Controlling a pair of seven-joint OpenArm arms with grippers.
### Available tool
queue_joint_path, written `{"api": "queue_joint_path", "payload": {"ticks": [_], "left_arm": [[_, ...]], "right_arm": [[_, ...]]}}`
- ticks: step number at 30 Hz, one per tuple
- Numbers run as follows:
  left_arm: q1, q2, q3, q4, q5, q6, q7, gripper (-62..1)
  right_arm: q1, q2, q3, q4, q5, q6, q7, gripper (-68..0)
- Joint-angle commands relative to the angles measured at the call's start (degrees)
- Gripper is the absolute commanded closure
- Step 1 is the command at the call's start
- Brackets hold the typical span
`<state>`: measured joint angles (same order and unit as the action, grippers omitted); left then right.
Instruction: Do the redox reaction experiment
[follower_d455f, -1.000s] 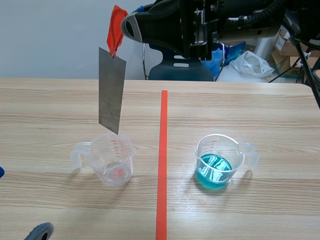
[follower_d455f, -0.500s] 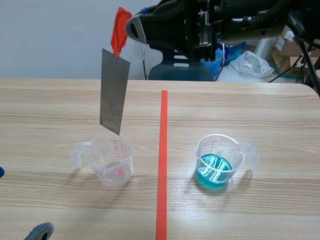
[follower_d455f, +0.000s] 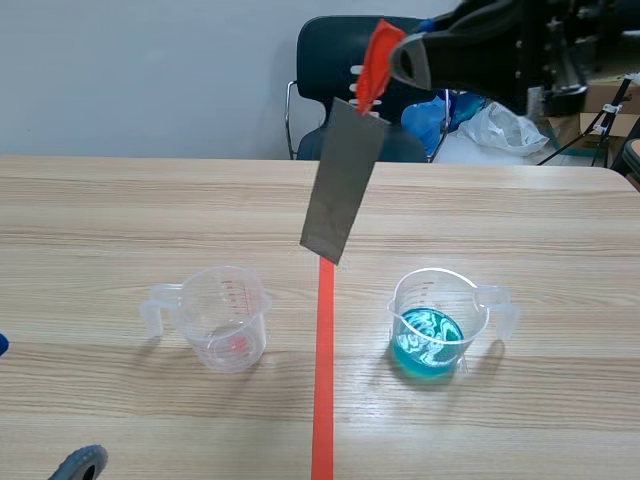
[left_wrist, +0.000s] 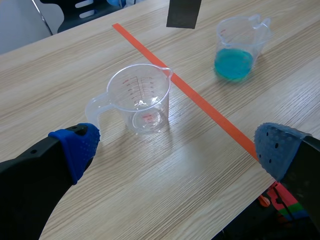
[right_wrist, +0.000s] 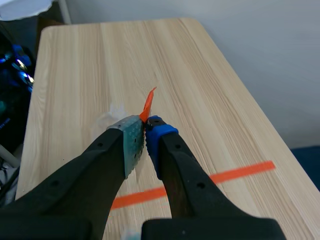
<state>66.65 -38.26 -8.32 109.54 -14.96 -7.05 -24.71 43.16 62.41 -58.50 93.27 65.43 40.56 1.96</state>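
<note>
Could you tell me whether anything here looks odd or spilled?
Nothing is spilled; the empty cup and the blue-liquid cup stand upright. Only the grey metal sheet looks askew: it hangs tilted by its orange tab, over neither cup.

The left wrist view cuts off the flat grey metal sheet (left_wrist: 183, 12) (lower end only); the right wrist view shows just its orange-red tab (right_wrist: 148, 104).

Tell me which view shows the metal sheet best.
The scene view: the whole metal sheet hangs tilted from an orange tab in the right gripper. The left wrist view catches only its lower end; the right wrist view shows just the tab.
</note>
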Motion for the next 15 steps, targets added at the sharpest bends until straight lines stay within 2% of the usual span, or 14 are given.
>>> {"api": "queue_joint_path", "payload": {"ticks": [1, 4, 7, 15], "left_arm": [[-0.2, 0.2, -0.1, 0.8, -0.2, 0.1, -0.8, -62.3], [-0.2, 0.2, -0.1, 0.8, -0.2, 0.1, -0.8, -62.3], [-0.2, 0.2, -0.1, 0.8, -0.2, 0.1, -0.8, -62.3], [-0.2, 0.2, -0.1, 0.8, -0.2, 0.1, -0.8, -62.3]], "right_arm": [[1.5, 2.2, 0.7, 0.8, 1.0, 0.3, 1.7, -1.0], [1.5, 5.7, 0.7, 0.8, 1.0, 1.9, 3.4, -1.0], [1.5, 9.2, 0.7, 0.8, 1.0, 2.2, 5.3, -1.0], [1.4, 15.6, 0.7, 0.8, 1.1, 2.2, 6.8, -1.0]]}}
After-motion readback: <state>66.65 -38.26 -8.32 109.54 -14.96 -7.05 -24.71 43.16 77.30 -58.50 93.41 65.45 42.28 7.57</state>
